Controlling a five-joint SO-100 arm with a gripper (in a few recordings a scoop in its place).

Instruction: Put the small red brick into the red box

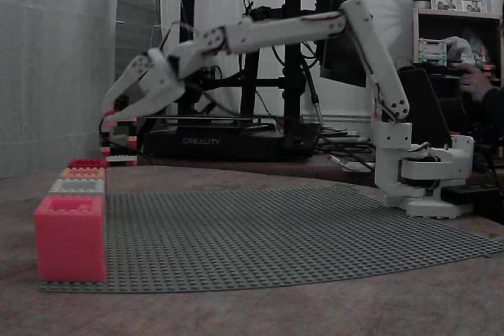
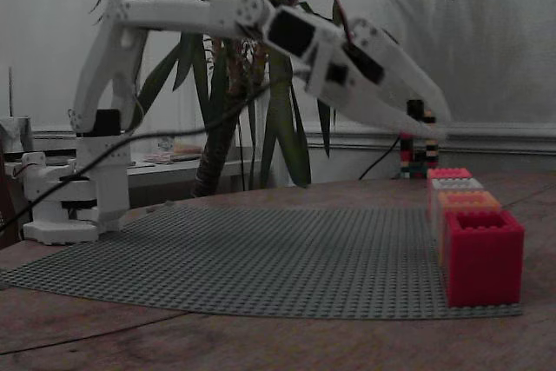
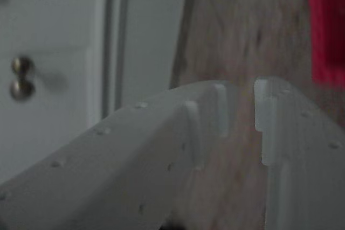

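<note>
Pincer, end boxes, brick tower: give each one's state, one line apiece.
pincer: raised above the table, tips slightly apart, nothing seen between them.
red box: upright, open-topped, inside hidden.
pink box: upright, open-topped, inside hidden.
brick tower: standing upright.
</note>
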